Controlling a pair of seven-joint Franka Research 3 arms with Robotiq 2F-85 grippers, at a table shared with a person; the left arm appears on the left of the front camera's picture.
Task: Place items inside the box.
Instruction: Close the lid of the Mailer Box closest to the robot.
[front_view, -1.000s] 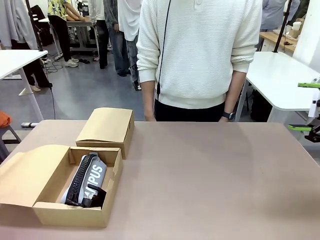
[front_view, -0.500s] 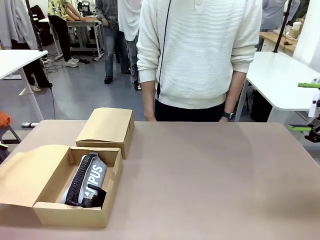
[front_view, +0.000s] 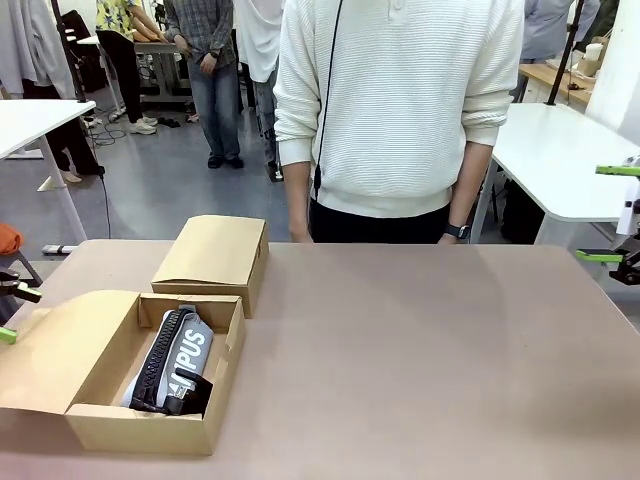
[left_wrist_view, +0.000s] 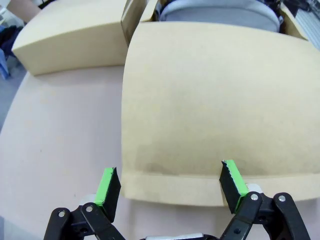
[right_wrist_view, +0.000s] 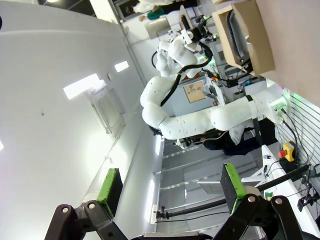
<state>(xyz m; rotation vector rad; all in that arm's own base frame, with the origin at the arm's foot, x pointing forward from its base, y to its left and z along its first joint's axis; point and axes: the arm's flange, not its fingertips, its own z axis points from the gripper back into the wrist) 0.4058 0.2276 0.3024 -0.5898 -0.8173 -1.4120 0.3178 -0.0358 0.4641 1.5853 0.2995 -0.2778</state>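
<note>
Left tool: spread wide and holding nothing, its green pads low over the outer edge of the open lid, at the worktop's left edge.
Right tool: spread wide and holding nothing, off the worktop's right edge, pointing level across the worktop toward the left arm's side.
Lid: hinged flap of the box, folded out flat to the left, its bare inner side up.
Box: the larger tan cardboard one, open, at the worktop's near left corner.
Pencil pouch: light grey, white letters up, lying lengthwise inside the box, black zipper along its left side.
Stapler: black, inside the box at the near end, resting on the pouch's near end.
Narrower box: tan cardboard, lid down, just behind the open box toward the far edge.
Person: in a white knit sweater, standing at the middle of the far edge, arms down, a dark watch on one wrist.
Worktop: matte brownish-pink, bare across its middle and right side.
Room: white tables to both sides, grey floor, more people standing far off at the back left.
</note>
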